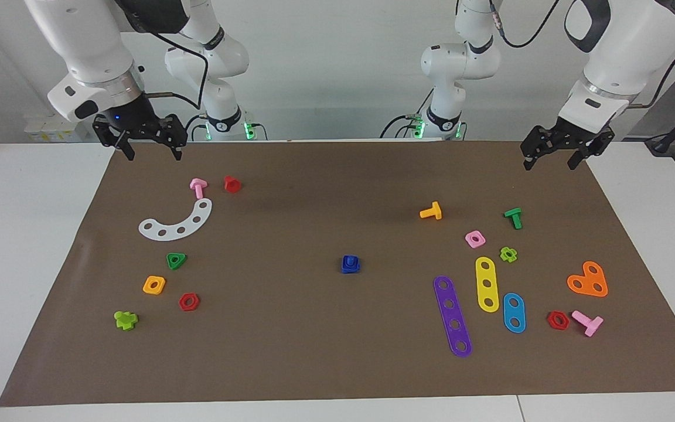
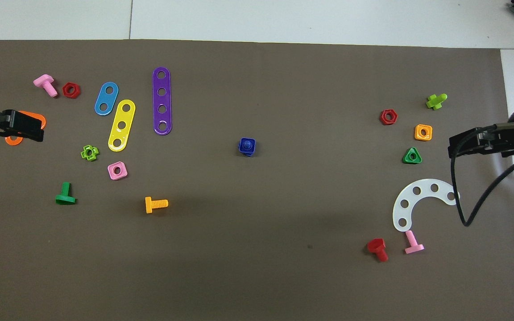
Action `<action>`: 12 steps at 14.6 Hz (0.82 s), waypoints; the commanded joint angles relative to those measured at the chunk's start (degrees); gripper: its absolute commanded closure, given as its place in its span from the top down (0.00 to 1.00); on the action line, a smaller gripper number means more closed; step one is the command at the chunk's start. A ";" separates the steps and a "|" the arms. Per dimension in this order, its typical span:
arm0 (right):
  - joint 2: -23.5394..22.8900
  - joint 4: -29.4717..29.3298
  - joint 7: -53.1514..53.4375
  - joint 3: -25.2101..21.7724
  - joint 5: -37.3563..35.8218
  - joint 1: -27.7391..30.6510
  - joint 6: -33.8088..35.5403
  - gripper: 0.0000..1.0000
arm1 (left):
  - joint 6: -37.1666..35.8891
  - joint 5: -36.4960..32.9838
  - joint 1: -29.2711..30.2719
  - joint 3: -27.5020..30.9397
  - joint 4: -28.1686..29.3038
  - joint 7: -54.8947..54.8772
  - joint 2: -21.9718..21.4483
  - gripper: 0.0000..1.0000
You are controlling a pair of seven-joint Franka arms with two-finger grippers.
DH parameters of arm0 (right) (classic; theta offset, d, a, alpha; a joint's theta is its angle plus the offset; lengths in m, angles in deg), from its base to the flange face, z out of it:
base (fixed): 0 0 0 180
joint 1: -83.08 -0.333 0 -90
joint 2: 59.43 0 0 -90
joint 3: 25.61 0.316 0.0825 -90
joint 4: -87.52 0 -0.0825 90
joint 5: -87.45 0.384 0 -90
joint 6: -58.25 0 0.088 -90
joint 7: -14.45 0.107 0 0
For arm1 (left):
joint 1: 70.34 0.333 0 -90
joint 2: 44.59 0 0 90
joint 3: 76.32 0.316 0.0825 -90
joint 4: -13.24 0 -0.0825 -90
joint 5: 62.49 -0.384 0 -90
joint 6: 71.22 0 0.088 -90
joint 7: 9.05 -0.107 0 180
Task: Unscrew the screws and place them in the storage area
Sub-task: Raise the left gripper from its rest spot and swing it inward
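Observation:
The dark-blue bolt sits screwed into its dark-blue square nut [image 1: 350, 264] in the middle of the brown mat; the pair also shows in the overhead view [image 2: 247, 146]. Nothing touches it. My left gripper [image 1: 550, 163] is open and empty, raised over the mat's edge at the left arm's end; in the overhead view [image 2: 38, 129] it partly covers an orange heart plate. My right gripper [image 1: 153, 153] is open and empty, raised over the mat's edge at the right arm's end, and shows in the overhead view too [image 2: 454, 147]. Both arms wait far from the blue pair.
Toward the left arm's end lie purple [image 1: 452, 316], yellow [image 1: 487, 283] and blue [image 1: 514, 312] hole strips, an orange bolt [image 1: 431, 211] and an orange heart plate [image 1: 588, 280]. Toward the right arm's end lie a white curved strip [image 1: 177, 223], a green triangular nut [image 1: 176, 261] and other nuts and bolts.

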 commanded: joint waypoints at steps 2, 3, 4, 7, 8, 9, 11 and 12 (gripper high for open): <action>0.29 0.14 -1.27 0.21 0.61 0.36 0.78 1.00 | 0.75 -1.08 -0.02 -0.02 2.95 -1.02 -2.23 1.00; 0.29 0.14 -1.27 0.21 0.61 0.45 0.78 1.00 | 0.66 -1.00 -0.02 -0.10 3.04 -1.02 -2.23 1.00; 0.29 0.14 -1.27 0.21 0.61 0.36 0.78 1.00 | 0.57 -1.08 -0.02 -0.10 3.04 -1.11 -2.23 1.00; 0.29 0.14 -1.27 0.21 0.61 0.45 0.78 1.00 | 0.04 -1.08 -0.37 -0.10 5.31 -1.11 -3.54 1.00; 0.29 0.14 -1.27 0.21 0.61 0.45 0.78 1.00 | 0.48 -1.00 -0.64 -0.10 6.63 -0.76 -4.15 1.00; 0.29 0.14 -1.27 0.21 0.61 0.45 0.78 1.00 | 1.61 -0.91 -0.99 -0.37 9.08 0.02 -5.20 1.00; 0.29 0.14 -1.27 0.21 0.61 0.36 0.78 1.00 | 5.30 1.53 -1.43 -0.81 12.61 3.09 -6.36 0.99; 0.29 0.14 -1.27 0.21 0.61 0.45 0.78 1.00 | 6.27 5.90 -1.52 -0.72 13.06 3.98 -6.01 0.98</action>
